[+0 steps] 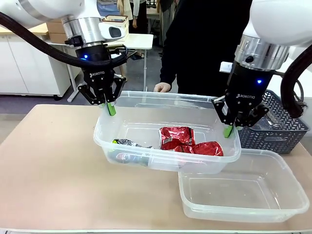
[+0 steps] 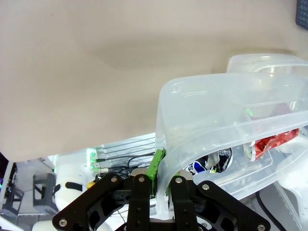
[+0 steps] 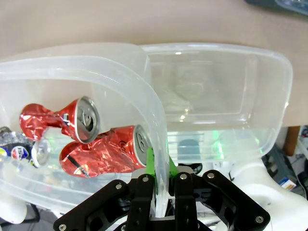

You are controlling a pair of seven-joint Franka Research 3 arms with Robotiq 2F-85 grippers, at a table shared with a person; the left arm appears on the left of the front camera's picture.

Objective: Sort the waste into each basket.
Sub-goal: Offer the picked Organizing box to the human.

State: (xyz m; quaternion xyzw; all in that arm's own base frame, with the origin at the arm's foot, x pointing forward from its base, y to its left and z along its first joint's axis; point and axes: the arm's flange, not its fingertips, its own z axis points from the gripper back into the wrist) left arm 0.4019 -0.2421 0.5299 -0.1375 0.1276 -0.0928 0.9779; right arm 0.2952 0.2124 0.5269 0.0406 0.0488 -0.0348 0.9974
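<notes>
Both arms hold one clear tub (image 1: 146, 124) up off the table, tilted. My left gripper (image 1: 110, 108) is shut on its left rim (image 2: 163, 159); my right gripper (image 1: 228, 130) is shut on its right rim (image 3: 161, 159). Inside lie two crushed red cans (image 1: 176, 136) (image 1: 208, 148) and a silver-and-blue can (image 1: 127, 144). The right wrist view shows the red cans (image 3: 101, 156) and the silver can (image 3: 39, 151). The second clear tub (image 1: 273, 207) sits empty on the table at front right, partly under the lifted one. No bottles show in the tubs.
A dark lattice basket (image 1: 287, 134) stands at the right behind the tubs. A person in black stands at the far side, one hand (image 1: 162, 87) near the table edge. Bare tan table (image 1: 48, 165) lies to the left.
</notes>
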